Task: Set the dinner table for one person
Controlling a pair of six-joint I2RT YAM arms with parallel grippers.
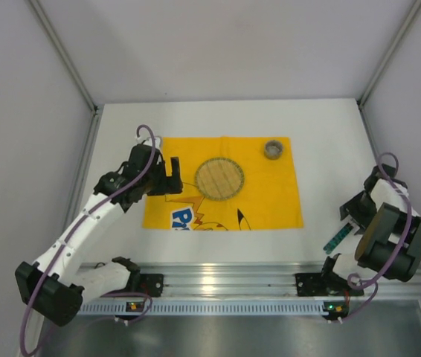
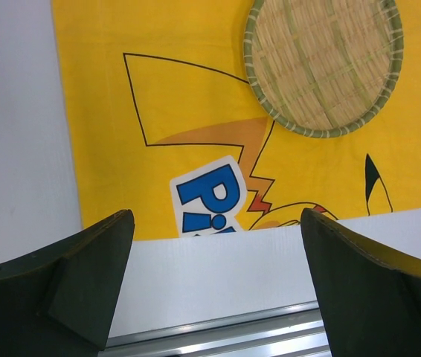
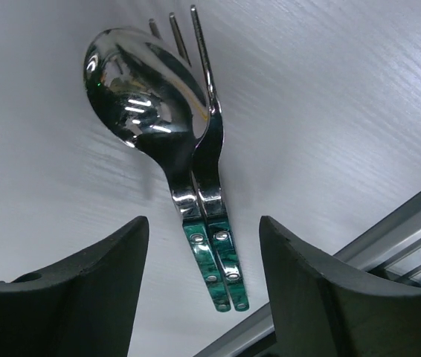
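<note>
Bright, even, diffuse light from above; only faint soft shadows on the white desk [image 1: 195,245]. Glare streaks the spoon [image 3: 140,89] bowl. The right pincer [image 3: 203,223] is dark, its edges slightly blurred

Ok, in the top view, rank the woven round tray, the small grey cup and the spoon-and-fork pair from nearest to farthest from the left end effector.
1. woven round tray: just right of the left end effector, mid-placemat.
2. small grey cup: at the placemat's far right corner.
3. spoon-and-fork pair: off the placemat, on the white table, near right side.
</note>
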